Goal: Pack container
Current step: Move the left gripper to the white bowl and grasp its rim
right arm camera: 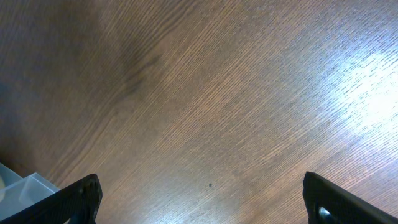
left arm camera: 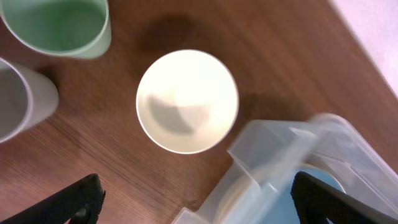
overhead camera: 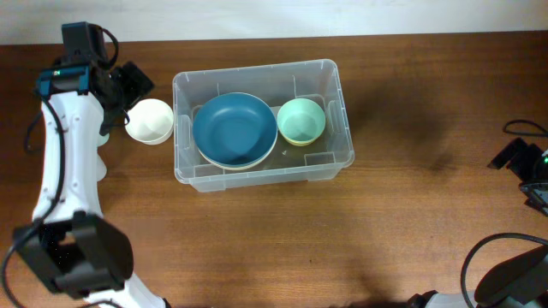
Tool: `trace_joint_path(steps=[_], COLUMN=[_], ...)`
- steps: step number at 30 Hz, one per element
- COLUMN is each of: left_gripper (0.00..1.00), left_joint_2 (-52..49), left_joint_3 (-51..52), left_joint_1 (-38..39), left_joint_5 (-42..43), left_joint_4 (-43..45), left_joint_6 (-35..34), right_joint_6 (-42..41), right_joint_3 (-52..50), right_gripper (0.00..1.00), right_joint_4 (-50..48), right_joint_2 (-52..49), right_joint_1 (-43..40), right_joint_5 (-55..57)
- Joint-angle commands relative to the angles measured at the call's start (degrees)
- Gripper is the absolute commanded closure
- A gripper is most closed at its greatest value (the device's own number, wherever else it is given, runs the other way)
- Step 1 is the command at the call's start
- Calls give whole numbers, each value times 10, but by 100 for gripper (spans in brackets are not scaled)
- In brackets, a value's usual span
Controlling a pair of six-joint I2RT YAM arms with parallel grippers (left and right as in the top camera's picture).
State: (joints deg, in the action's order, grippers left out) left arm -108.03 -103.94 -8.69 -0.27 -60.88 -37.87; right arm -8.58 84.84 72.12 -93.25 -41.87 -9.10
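Your left gripper (left arm camera: 196, 186): spread wide, white cup (left arm camera: 186, 101) just ahead, container (left arm camera: 292, 155) corner near one finger. Your right gripper (right arm camera: 200, 186): spread wide above the table (right arm camera: 217, 93).

Clear container (overhead camera: 336, 144), blue bowl (overhead camera: 234, 128) (green bowl (overhead camera: 300, 121) too)

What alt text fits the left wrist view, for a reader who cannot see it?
An empty white cup stands upright on the wooden table mid-picture, beside a corner of the clear container at lower right. A green cup and a pale grey cup sit at the left; the open left gripper frames the bottom.
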Motion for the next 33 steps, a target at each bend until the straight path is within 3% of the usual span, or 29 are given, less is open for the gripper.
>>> trace_joint_path(steps=[1,17,23,24,33], left_gripper=[2,4,11,16,19], left_joint_2=[-38,-152,-178,-185,-209], left_joint_3=[3,4,5,6,8], left_joint_1=[-5,-20,-20,-20,-20], left_joint_5=[27,24,24,21,21], left_joint_4=[-1,-1,4,7,8], left_joint_6=[-74,-116,-116,-116,-116], right_joint_6=[2,2,2,2,2], right_joint_3=[0,0,0,0,0], right_gripper=[1,1,1,1,1], right_joint_4=[0,0,0,0,0], right_joint_2=[10,10,10,10,10], right_joint_1=[-2,-2,-2,-2,-2], right_joint_5=[-1,-1,-1,-1,-1])
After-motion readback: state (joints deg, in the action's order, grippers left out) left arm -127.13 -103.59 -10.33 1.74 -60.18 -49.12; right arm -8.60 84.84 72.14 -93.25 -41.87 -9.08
